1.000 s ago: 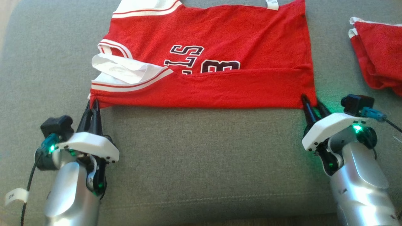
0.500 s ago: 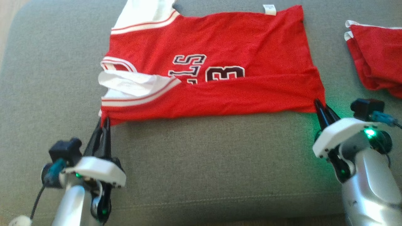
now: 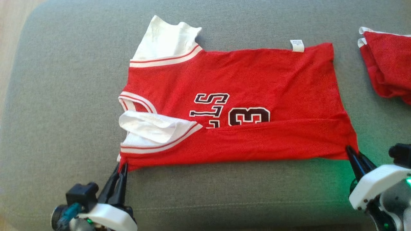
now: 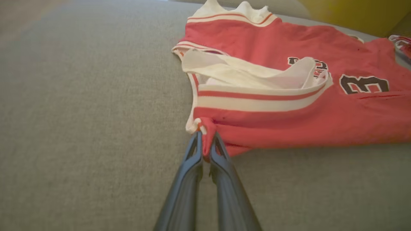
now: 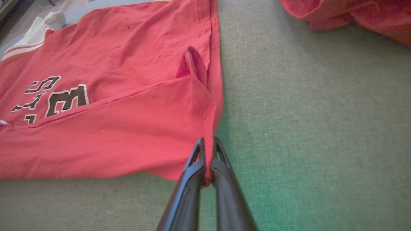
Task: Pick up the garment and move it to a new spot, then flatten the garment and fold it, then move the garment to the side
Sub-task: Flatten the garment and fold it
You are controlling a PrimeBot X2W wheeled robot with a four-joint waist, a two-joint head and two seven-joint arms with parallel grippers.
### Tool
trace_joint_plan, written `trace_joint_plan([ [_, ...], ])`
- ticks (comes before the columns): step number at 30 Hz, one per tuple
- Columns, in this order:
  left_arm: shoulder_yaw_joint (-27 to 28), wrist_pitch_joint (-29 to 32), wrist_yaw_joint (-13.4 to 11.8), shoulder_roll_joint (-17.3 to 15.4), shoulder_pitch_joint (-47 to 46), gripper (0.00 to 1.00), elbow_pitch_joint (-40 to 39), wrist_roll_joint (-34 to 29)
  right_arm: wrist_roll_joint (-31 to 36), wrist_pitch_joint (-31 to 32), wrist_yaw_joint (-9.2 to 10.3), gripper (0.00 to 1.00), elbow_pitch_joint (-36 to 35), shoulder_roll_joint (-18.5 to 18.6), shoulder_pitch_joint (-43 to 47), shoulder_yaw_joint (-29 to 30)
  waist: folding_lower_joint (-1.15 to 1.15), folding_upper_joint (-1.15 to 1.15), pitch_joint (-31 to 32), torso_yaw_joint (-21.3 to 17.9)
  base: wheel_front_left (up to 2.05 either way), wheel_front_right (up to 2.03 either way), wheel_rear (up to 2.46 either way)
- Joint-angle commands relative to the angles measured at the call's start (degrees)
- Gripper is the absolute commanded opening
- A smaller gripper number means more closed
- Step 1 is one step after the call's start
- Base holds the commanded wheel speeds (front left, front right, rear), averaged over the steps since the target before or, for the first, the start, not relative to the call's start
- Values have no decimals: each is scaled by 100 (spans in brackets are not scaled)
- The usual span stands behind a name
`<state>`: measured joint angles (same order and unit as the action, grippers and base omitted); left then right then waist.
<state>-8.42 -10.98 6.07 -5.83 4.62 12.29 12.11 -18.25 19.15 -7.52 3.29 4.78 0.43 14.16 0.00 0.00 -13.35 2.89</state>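
Grippers first, nearest the camera. The left gripper (image 3: 121, 167) is closed, its 2 dark fingers pinching the near left corner of the jersey (image 3: 244, 80) just below the striped sleeve band. The right gripper (image 3: 352, 153) is likewise closed on the near right hem corner. The right wrist view shows red cloth squeezed between the tips, with a small raised loop of fabric just behind them. Green light from that wrist tints the cushion (image 3: 64, 112) beside the corner.

The jersey lies spread sideways across the middle of the grey cushion, collar end to the left and hem to the right. Its near strip is folded up over the body and partly covers the dark lettering and numerals. The near sleeve (image 3: 151, 128), white, lies crumpled on the front. The far sleeve (image 3: 165, 38) lies flat at the far left. A white tag (image 3: 297, 45) sticks out from the far edge, near the hem.

A second red garment (image 3: 387, 67) lies bunched at the far right of the cushion, apart from the jersey.

A strip of pale floor (image 3: 8, 25) shows beyond the cushion's left edge. In the left wrist view a yellow surface (image 4: 353, 12) stands behind the cushion.
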Motion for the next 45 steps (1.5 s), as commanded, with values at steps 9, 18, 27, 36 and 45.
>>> trace_joint_plan([
  [9, -26, 649, 50, -180, -56, 100, 217, 279, 223, 101, 3, 100, -546, -120, 92, 204, 0, 0, 169, -20, 0, 0, 0],
  [18, 419, 1051, -438, -388, -113, 100, -1147, 368, 554, -163, 3, 100, -1030, -180, 18, 72, 0, 0, 239, -176, 0, 0, 0],
  [27, 354, 1931, -249, -743, -1992, 100, -1518, 396, 445, -301, 3, 100, -851, -189, -228, -555, 0, 0, -71, -359, 0, 0, 0],
  [36, 294, 3265, 33, -1214, -4728, 100, 322, 931, 408, -353, 3, 100, -963, -190, -781, -1276, 0, 0, -888, -860, 0, 0, 0],
  [45, -314, 3747, 132, -1797, -6112, 100, 1938, 885, 151, -446, 3, 100, -1025, -190, -1014, -1675, 0, 0, -1436, -1317, 0, 0, 0],
])
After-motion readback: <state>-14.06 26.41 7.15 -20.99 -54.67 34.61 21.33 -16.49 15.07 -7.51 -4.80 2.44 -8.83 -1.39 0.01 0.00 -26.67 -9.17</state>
